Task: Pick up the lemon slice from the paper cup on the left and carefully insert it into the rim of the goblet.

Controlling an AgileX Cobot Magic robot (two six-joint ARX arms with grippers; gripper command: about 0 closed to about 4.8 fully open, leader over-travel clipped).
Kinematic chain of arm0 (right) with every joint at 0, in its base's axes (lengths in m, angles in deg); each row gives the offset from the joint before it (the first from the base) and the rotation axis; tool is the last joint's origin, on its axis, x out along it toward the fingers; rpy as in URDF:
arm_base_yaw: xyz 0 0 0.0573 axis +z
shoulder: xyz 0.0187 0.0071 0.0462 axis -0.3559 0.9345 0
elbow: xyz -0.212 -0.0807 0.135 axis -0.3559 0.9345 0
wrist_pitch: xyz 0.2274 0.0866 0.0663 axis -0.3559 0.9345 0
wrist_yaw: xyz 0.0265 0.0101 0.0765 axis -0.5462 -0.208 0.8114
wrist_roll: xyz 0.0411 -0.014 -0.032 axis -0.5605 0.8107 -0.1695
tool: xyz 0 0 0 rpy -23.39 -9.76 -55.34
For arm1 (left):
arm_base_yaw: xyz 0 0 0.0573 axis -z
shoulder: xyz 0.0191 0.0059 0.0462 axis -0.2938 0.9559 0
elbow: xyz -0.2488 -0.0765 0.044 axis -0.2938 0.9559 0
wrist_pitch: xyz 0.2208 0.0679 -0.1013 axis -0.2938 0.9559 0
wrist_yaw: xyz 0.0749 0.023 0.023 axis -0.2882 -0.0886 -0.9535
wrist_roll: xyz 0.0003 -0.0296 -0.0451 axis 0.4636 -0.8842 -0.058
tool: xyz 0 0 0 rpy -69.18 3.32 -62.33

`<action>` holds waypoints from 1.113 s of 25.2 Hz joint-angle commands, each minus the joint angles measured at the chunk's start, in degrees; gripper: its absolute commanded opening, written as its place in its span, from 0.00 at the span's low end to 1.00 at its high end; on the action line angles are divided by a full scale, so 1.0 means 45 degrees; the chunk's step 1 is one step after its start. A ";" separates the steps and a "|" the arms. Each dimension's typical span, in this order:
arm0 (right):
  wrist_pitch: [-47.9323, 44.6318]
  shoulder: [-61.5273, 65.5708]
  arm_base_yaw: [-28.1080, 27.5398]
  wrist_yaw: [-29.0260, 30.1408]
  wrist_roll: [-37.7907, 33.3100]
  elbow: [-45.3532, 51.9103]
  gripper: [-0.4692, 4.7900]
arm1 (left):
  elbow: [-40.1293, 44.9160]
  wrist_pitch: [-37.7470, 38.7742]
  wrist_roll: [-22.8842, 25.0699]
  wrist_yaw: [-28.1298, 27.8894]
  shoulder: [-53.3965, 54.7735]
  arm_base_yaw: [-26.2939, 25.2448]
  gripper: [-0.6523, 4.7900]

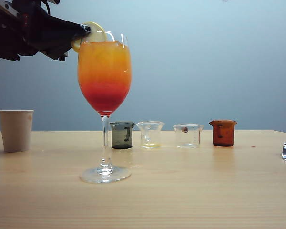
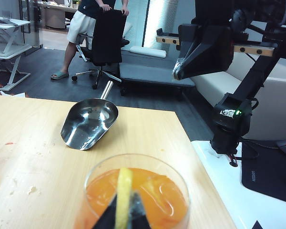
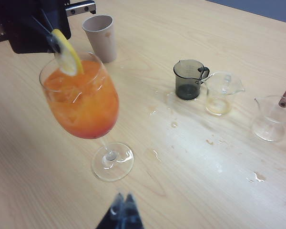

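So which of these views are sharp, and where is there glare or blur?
Exterior view: sharp, the goblet glows, the left gripper is dark. Left wrist view: the lemon slice is blurred, the metal scoop shows glare. Right wrist view: the right gripper is blurred.

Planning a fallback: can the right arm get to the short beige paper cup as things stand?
Probably not directly. The right pincer hangs shut on the near side of the tall clear stemmed goblet; the beige paper cup stands beyond it, by the left pincer holding the yellow lemon slice at the rim.
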 commanded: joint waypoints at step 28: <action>-0.0121 -0.0005 0.0000 0.0010 0.0049 -0.0019 0.08 | -0.0073 -0.0068 -0.0015 0.0005 -0.0034 -0.0005 0.45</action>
